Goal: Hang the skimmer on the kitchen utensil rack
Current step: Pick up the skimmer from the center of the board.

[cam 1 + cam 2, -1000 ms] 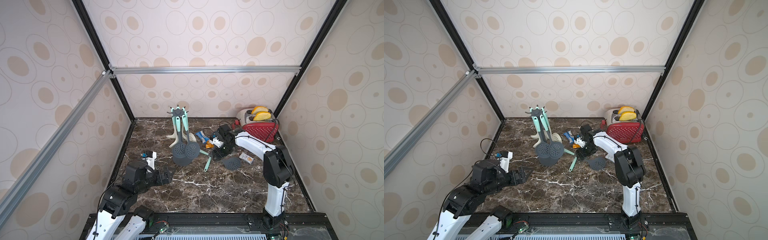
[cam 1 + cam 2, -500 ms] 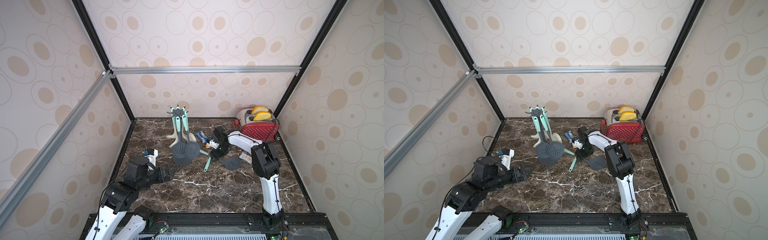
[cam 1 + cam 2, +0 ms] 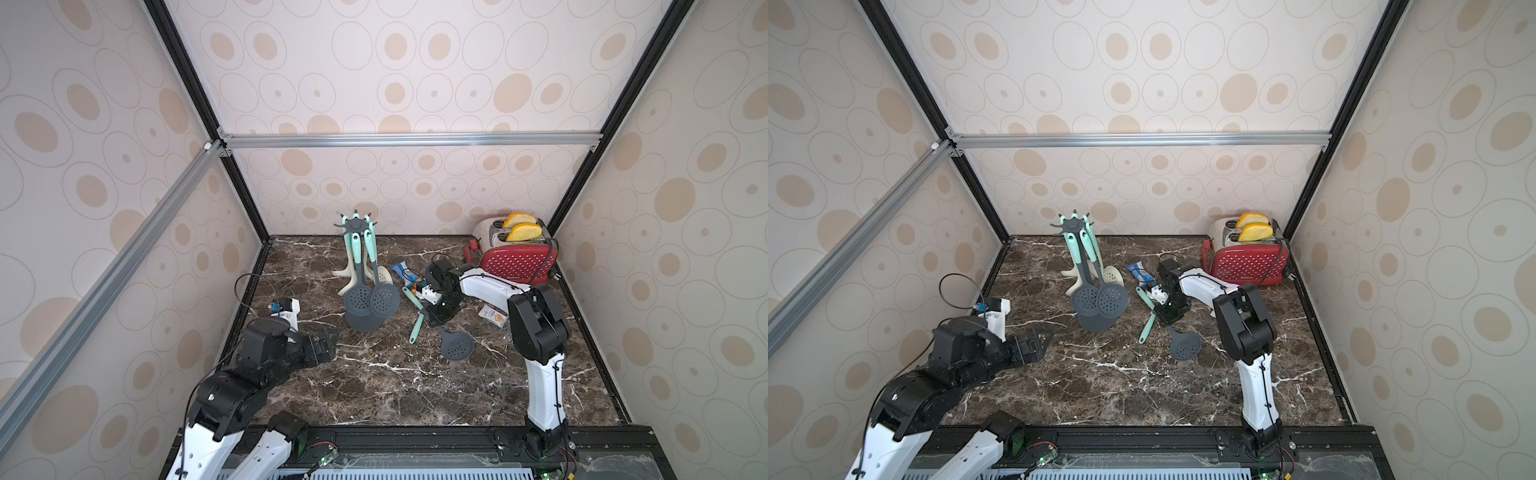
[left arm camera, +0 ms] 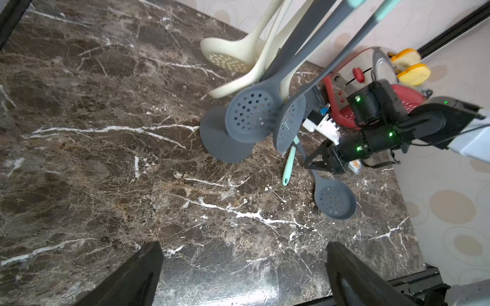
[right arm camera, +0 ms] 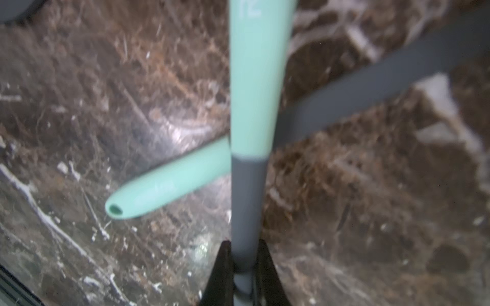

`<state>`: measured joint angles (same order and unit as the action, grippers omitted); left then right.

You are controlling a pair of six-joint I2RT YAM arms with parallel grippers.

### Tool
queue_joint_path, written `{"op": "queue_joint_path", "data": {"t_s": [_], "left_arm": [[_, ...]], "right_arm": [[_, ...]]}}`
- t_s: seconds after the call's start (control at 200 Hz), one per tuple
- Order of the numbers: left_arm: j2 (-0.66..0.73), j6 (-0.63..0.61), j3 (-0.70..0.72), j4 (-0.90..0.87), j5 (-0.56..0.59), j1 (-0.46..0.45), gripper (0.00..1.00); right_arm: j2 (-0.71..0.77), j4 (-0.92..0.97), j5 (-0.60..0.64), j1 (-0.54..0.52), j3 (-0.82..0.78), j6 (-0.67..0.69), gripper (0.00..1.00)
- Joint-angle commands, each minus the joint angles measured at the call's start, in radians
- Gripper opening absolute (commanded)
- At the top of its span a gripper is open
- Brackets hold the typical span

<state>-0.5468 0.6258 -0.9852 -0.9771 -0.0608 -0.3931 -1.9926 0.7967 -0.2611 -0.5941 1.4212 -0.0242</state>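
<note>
Right gripper is low over the bench, fingers pinched tight on either side of the grey shaft of the skimmer. That's a firm hold, just short of where the mint handle begins. The skimmer's perforated head sits low by the bench, out to the right of the kitchen utensil rack and apart from its round base. Crossing under the held shaft lies a second mint-handled utensil, the hole at its tip plain to see. On the rack, a pair of grey skimmers dangles side by side from the hooks, cream utensils behind them. Left gripper hovers above bare marble near the left wall, jaws spread wide and holding nothing. Back right stands a red toaster with two slices in it.
</note>
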Motion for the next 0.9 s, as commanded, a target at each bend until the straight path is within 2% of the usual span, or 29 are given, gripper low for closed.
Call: {"op": "queue_joint_path", "data": {"t_s": [0.0, 0.175, 0.331, 0.421, 0.476, 0.571, 0.721, 0.816, 0.891], "left_arm": [[-0.029, -0.056, -0.046, -0.006, -0.015, 0.005, 0.99], [-0.040, -0.103, -0.117, 0.019, -0.024, 0.005, 0.98], [-0.072, -0.113, -0.181, 0.056, -0.053, 0.005, 0.97], [-0.084, -0.095, -0.210, 0.093, -0.073, 0.004, 0.96], [-0.093, -0.084, -0.225, 0.112, -0.073, 0.004, 0.96], [-0.120, -0.073, -0.252, 0.135, -0.077, 0.004, 0.93], [-0.174, -0.064, -0.293, 0.197, -0.112, -0.002, 0.91], [-0.217, -0.075, -0.335, 0.212, -0.118, -0.024, 0.91], [-0.239, -0.081, -0.353, 0.230, -0.094, -0.078, 0.89]], "right_arm": [[0.138, -0.032, 0.001, -0.012, -0.103, -0.092, 0.00], [0.426, -0.148, 0.130, -0.012, -0.326, -0.296, 0.00], [0.736, -0.233, 0.210, -0.038, -0.456, -0.511, 0.00], [0.892, -0.244, 0.328, -0.113, -0.482, -0.637, 0.00], [0.962, -0.235, 0.443, -0.187, -0.470, -0.697, 0.00], [1.007, -0.214, 0.593, -0.318, -0.416, -0.764, 0.00], [0.992, -0.255, 0.733, -0.485, -0.333, -0.776, 0.00], [0.958, -0.304, 0.732, -0.536, -0.284, -0.748, 0.00], [0.932, -0.356, 0.694, -0.556, -0.259, -0.721, 0.00]]}}
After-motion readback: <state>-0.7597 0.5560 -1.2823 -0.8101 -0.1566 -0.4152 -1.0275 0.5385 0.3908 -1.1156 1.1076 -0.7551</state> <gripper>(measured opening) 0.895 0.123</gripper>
